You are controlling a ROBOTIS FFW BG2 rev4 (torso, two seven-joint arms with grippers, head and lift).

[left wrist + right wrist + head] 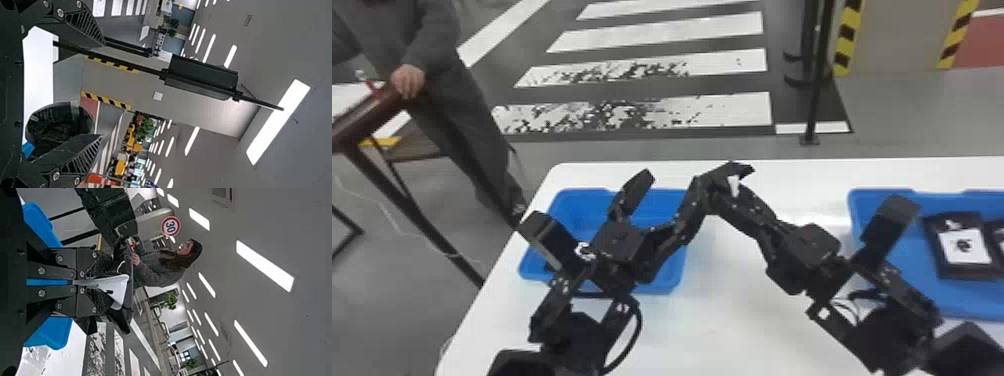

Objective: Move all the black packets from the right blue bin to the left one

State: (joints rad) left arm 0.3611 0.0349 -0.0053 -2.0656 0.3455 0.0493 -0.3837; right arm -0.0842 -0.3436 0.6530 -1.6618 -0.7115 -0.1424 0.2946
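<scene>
Blue left bin [587, 201] obstructed by left arm [574, 332]; right bin [917, 285] cut off. Left tool [713, 186] wide; right tool [738, 196] clamping partly hidden packet [116, 286].

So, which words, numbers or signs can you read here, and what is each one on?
"30": on the round sign with a red rim in the background.
Too small to read: the white label on the black packet in the right blue bin, and the packet next to it.
Too small to read: the dark mark on the white patch at the right hand.
</scene>
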